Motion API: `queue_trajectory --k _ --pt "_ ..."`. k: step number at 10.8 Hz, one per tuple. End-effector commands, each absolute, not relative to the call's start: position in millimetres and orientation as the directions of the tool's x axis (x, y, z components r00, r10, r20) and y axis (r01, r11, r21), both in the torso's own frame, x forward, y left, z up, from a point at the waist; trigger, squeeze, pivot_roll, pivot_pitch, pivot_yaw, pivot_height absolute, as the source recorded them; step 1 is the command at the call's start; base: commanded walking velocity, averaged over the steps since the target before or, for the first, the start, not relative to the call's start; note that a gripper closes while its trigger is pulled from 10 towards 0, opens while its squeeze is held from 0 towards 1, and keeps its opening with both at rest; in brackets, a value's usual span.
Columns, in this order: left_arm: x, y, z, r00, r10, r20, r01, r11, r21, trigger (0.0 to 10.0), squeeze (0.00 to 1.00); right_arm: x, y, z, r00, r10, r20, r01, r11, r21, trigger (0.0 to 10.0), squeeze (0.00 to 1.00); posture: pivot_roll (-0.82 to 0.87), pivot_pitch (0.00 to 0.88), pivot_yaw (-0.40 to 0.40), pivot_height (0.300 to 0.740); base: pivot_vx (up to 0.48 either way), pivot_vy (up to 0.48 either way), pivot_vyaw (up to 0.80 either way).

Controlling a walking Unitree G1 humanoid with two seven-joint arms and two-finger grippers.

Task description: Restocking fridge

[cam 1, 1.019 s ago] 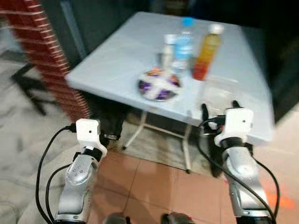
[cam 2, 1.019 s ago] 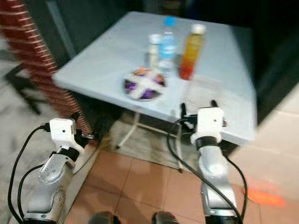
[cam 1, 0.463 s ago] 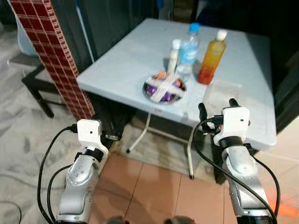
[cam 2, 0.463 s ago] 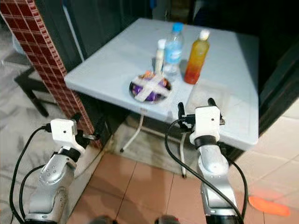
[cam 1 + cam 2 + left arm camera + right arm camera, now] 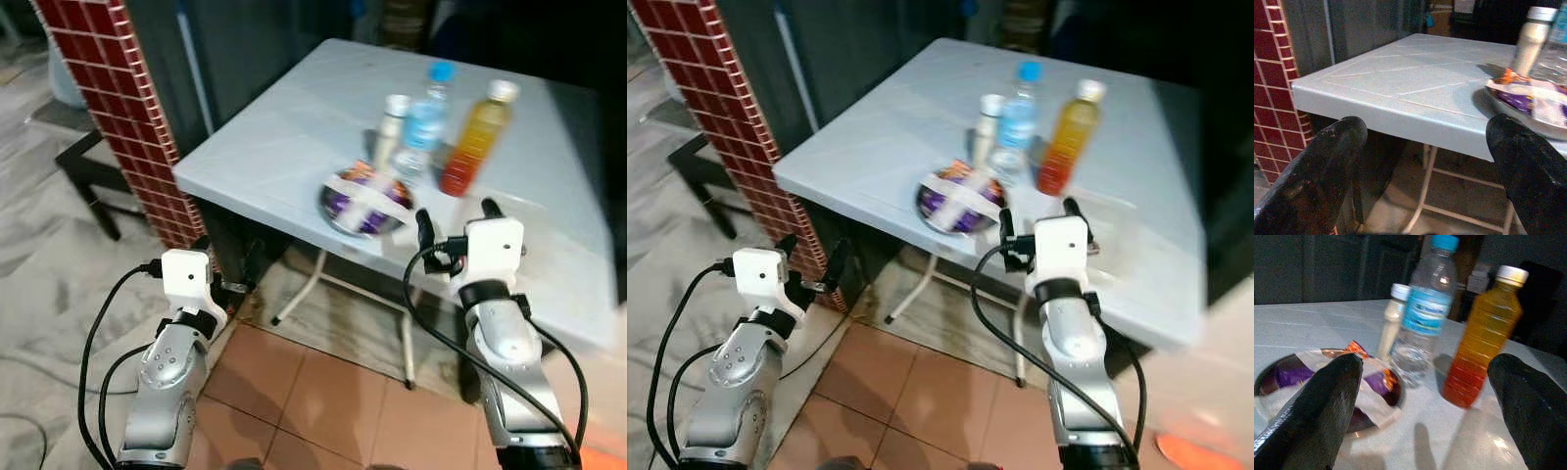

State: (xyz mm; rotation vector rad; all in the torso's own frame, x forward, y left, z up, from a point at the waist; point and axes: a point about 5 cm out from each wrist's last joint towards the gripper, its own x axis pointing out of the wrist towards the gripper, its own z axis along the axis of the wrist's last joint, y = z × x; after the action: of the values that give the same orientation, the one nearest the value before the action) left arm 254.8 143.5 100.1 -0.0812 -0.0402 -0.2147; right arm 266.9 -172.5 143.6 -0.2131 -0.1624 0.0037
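Observation:
A pale folding table (image 5: 284,127) carries a water bottle with a blue cap (image 5: 426,122), an orange juice bottle (image 5: 470,142), a small white bottle (image 5: 389,132) and a wrapped bowl of purple packets (image 5: 364,196). My right gripper (image 5: 1426,367) is open over the table's front edge, just short of the bowl (image 5: 1327,387); the water bottle (image 5: 1425,318) and juice bottle (image 5: 1479,338) stand beyond it. My left gripper (image 5: 1425,129) is open and empty, lower down, facing the table's near left edge (image 5: 1376,110).
A red tiled pillar (image 5: 108,98) rises at the left, with a dark bench (image 5: 78,162) beside it. White folding legs (image 5: 323,284) stand under the table. Terracotta tiles (image 5: 323,392) lie below me. Dark furniture stands behind the table.
The whole view has shifted and sharpened as the camera moved; the table now sits closer and further right. Both arms hold the same raised pose with their fingers apart.

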Motion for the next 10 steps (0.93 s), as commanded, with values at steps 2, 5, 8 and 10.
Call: queue_trajectory --k 2,5,8,10 --pt "256 144 101 0.975 -0.213 0.057 0.217 0.974 -0.069 10.0 0.0 270 -172 146 0.984 0.027 0.175 0.013 0.975 -0.222 10.0 0.0 -0.01 0.013 0.042 0.74 0.313 0.0 0.0" --pt "258 144 102 0.975 -0.213 0.062 0.217 0.974 -0.068 10.0 0.0 271 -170 147 0.982 0.037 0.183 0.006 0.973 -0.231 10.0 0.0 -0.01 0.009 0.041 0.74 0.315 0.0 0.0" --pt "257 142 101 0.975 -0.213 0.061 0.217 0.974 -0.07 10.0 0.0 271 -172 149 0.98 0.034 0.198 0.019 0.965 -0.261 10.0 0.0 -0.01 0.012 0.041 0.74 0.289 0.0 0.0" --pt "258 142 101 0.976 -0.208 0.06 0.212 0.975 -0.071 10.0 0.0 274 -181 157 0.968 -0.03 0.248 0.11 0.942 -0.316 10.0 0.0 -0.01 0.012 0.039 0.74 0.0 0.0 0.0"
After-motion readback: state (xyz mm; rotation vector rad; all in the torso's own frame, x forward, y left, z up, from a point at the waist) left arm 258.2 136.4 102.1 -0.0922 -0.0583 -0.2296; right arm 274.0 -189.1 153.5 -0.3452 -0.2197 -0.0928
